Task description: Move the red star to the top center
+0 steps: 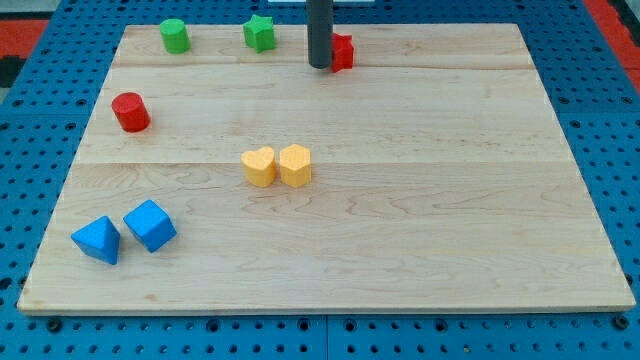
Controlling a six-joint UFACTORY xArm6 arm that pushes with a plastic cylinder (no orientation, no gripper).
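Presently my tip point(319, 66) is resting on the tabletop point(420, 200) and touching, or all but touching, the red star point(343, 52), which is lying just to the view's right of it and partly hidden behind the rod. No claw is fitted, so nothing is opening or clamping; the rod is standing upright, descending from the view's top edge. The red star is sitting close to the tabletop's top edge, roughly at its centre, so the task is appearing nearly or wholly complete; any remaining push would be slight. Outward from the star, the green star point(260, 33) and green cylinder point(175, 36) are sitting to its left along the same edge.
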